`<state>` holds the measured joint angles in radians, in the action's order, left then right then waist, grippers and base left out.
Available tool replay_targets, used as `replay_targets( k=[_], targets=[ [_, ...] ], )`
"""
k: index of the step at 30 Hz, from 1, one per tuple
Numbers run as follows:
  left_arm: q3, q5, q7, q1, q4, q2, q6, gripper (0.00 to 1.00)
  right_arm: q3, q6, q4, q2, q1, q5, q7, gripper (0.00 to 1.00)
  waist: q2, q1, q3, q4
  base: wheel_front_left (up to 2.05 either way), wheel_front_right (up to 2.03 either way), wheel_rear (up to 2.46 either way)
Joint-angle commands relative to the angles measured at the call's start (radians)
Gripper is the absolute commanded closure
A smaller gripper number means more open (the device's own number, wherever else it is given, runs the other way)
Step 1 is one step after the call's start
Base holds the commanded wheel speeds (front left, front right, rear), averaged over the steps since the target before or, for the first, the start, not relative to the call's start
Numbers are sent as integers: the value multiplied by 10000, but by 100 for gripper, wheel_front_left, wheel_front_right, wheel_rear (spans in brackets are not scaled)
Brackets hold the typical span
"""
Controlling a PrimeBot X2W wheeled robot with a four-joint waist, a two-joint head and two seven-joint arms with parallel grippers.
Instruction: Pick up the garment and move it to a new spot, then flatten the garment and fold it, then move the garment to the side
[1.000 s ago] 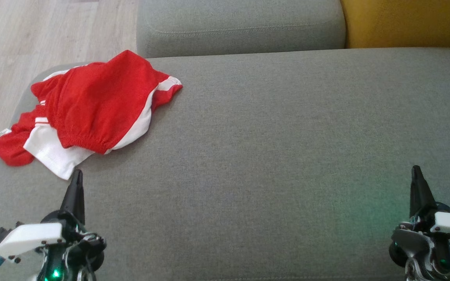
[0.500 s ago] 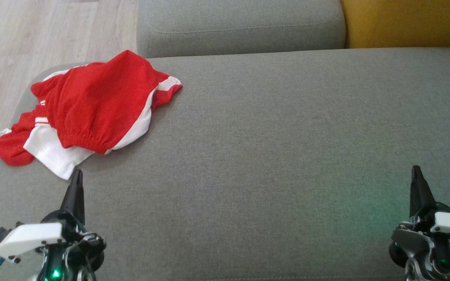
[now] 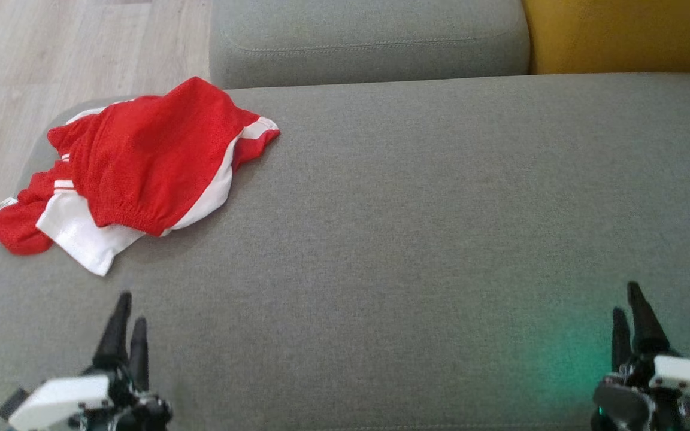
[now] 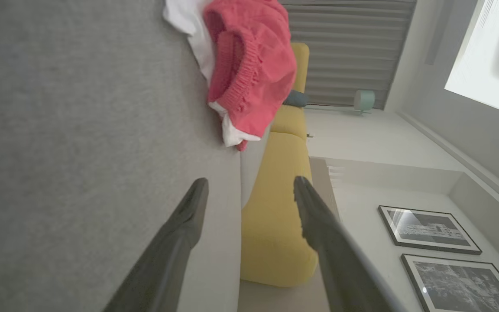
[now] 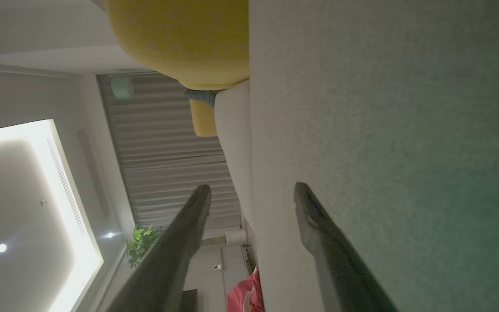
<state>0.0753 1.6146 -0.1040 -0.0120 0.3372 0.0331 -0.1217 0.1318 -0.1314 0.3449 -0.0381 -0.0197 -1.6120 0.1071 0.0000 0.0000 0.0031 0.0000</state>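
Note:
The garment (image 3: pixel 141 161), crumpled red shorts with white side panels, lies at the far left corner of the grey sofa seat (image 3: pixel 411 209). In the left wrist view the garment (image 4: pixel 254 73) lies ahead of the fingers, well apart from them. My left gripper (image 3: pixel 132 308) hovers near the seat's front left, short of the garment's white edge, open and empty (image 4: pixel 250 181). My right gripper (image 3: pixel 625 299) is at the front right, far from the garment, open with nothing between its fingers (image 5: pixel 253 187). A bit of the red garment (image 5: pixel 243 294) shows at the bottom of the right wrist view.
A grey back cushion (image 3: pixel 369 42) runs along the rear of the seat, with a yellow cushion (image 3: pixel 626 33) at the back right. Wooden floor (image 3: pixel 51 54) lies past the seat's left edge. A wide stretch of bare seat lies between the two grippers.
Both grippers have drawn back toward the bottom edge of the head view, and each one's fingers have parted from shut to open. The garment has not moved.

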Motion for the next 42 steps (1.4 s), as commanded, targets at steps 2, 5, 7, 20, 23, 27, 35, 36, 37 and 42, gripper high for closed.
replay_targets(
  k=[2,5,7,20,23,27,35,36,37,42],
  targets=[
    [-70,-48,87,-155,-256,43,4,0,-89,0,-242,-25,-134,44,-86,0,0,0,-2,-1,0,0,0],
    [-132,-118,175,-122,-349,47,28,0,-172,0,-300,-28,-114,102,-175,0,0,0,-6,-1,0,0,0],
    [-170,-171,234,-98,-418,49,53,0,-220,0,-335,-29,-100,157,-234,0,0,0,-11,-1,0,0,0],
    [-437,-1419,672,8,-1104,64,324,0,-414,1,-817,-41,-39,1389,-676,0,0,0,-87,1,0,0,0],
    [-522,-1823,760,13,-1248,67,366,0,-454,2,-968,-43,-18,1794,-765,0,0,0,-108,3,0,0,0],
    [-663,-2411,877,24,-1424,72,420,0,-547,2,-1165,-47,13,2468,-883,0,0,0,-135,6,0,0,0],
    [-927,-3587,1082,55,-1711,79,527,0,-750,2,-1447,-52,85,3649,-1089,0,0,0,-181,2,0,0,0],
    [-957,-3776,1111,59,-1741,80,535,0,-781,2,-1474,-53,97,3766,-1119,0,0,0,-187,1,0,0,0],
    [-988,-3997,1140,61,-1768,81,535,0,-818,2,-1500,-54,104,3903,-1148,0,0,0,-192,1,0,0,0],
    [-1144,-4911,1287,99,-1914,86,580,0,-986,3,-1613,-58,135,4698,-1296,0,0,0,-218,-1,0,0,0]
  ],
)
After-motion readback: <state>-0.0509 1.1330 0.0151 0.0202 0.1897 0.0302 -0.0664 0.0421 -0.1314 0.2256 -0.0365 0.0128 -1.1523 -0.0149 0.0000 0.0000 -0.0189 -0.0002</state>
